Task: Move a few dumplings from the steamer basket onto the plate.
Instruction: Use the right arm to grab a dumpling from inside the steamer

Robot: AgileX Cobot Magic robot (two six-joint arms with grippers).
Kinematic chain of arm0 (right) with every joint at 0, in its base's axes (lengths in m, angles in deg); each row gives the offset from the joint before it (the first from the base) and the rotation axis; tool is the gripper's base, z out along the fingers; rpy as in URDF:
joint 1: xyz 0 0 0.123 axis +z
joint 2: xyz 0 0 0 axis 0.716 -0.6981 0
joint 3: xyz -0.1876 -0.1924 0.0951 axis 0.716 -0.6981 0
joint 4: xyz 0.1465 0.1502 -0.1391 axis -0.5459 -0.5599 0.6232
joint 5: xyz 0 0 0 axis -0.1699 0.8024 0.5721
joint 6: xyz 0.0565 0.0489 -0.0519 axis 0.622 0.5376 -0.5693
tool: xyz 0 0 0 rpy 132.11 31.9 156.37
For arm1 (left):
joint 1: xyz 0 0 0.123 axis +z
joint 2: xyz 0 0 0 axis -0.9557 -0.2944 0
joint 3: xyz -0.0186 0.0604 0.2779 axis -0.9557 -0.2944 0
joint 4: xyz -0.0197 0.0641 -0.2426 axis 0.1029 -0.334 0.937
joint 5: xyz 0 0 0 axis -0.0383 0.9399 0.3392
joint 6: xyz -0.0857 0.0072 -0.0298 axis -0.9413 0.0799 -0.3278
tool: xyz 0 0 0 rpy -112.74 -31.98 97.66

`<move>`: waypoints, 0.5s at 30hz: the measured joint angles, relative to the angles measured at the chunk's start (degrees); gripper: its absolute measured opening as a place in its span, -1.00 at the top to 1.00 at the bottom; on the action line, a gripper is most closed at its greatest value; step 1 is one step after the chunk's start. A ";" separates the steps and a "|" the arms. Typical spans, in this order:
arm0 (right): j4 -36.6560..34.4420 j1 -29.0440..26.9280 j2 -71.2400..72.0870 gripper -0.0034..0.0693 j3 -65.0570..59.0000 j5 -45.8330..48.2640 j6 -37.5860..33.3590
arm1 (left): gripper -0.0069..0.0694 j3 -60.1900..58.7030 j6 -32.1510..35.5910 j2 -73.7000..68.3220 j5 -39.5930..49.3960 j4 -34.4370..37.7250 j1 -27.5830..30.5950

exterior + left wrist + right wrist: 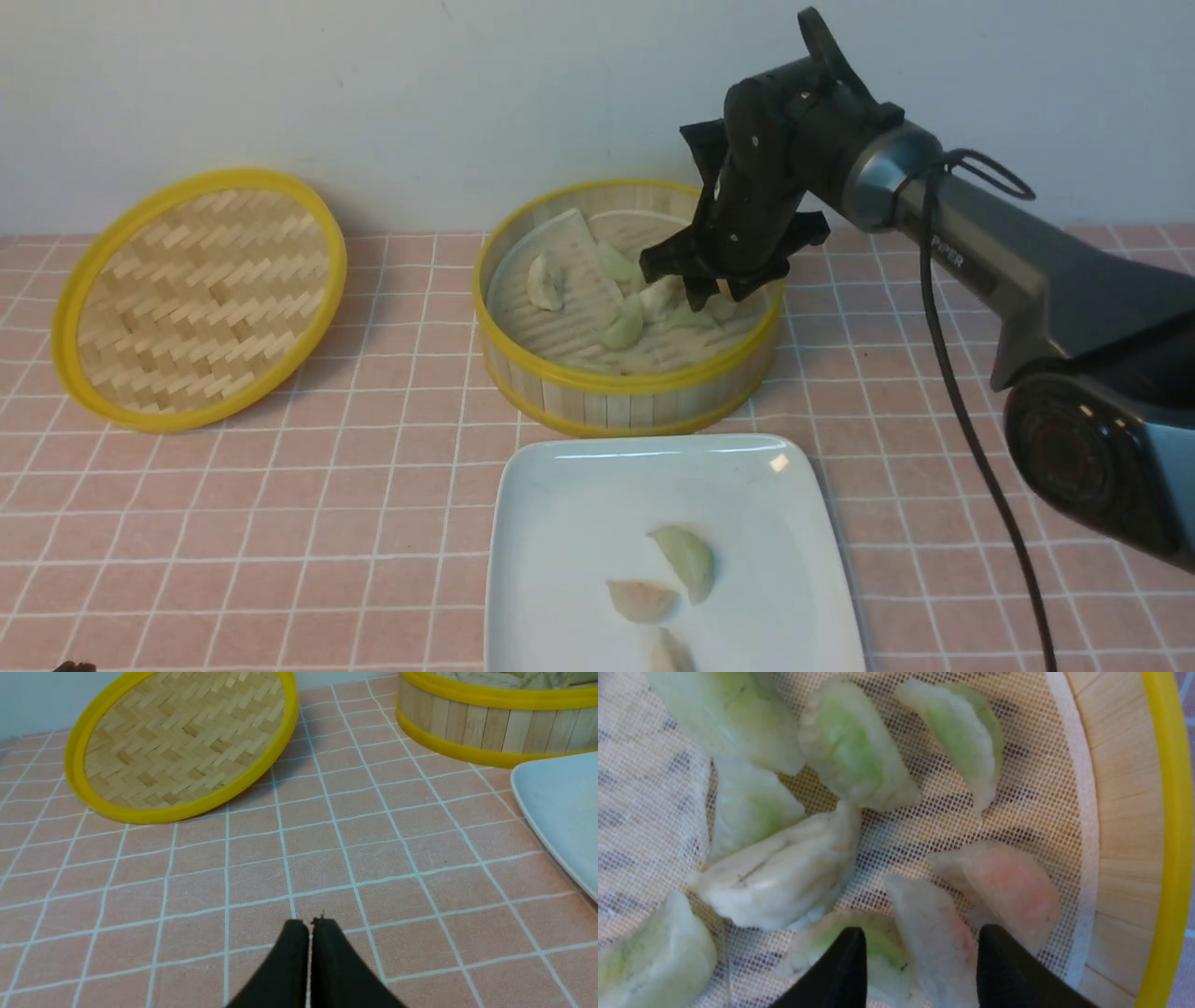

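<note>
1. Lowering the parted black right gripper (921,963) around the pale-pink crescent dumpling (941,938) in the round yellow-rimmed bamboo basket (630,403) needs centred fingertips, avoiding its green neighbour.
2. Pinch gently; glossy skin may slip.

Basket (630,401): located behind plate (560,560). Lid (201,299): located left of basket. Dumplings (686,563): located on plate and in basket.

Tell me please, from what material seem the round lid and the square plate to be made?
The lid looks like woven bamboo, matte, since flat strips cross each other; its smooth yellow rim may be plastic. The plate looks like glazed ceramic, glossy, with a bright reflection near one corner, though hard plastic is possible.
</note>
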 joint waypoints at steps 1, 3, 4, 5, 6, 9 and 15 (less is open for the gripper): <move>-0.05 0.00 -0.15 0.07 0.69 -0.05 0.00 | 0.83 0.00 0.00 0.00 0.00 0.00 0.00; -0.12 0.00 -0.42 0.07 2.06 -0.47 0.00 | 0.83 0.00 0.00 0.00 0.00 0.00 0.00; -0.19 0.00 -0.42 0.07 2.50 -0.79 0.00 | 0.83 0.00 0.00 0.00 0.00 0.00 0.00; -0.19 0.00 -0.42 0.07 2.58 -1.02 0.00 | 0.83 0.00 0.00 0.00 0.00 0.00 0.00; -0.19 0.00 -0.42 0.07 2.81 -1.19 0.00 | 0.83 0.00 0.00 0.00 0.00 0.00 0.00; -0.19 -0.11 -0.83 0.07 3.06 -1.49 0.00 | 0.83 0.00 0.00 0.00 0.00 0.00 0.00; -0.12 -0.68 -2.50 0.07 3.21 -0.56 -0.33 | 0.83 0.00 0.00 0.00 0.00 0.00 0.00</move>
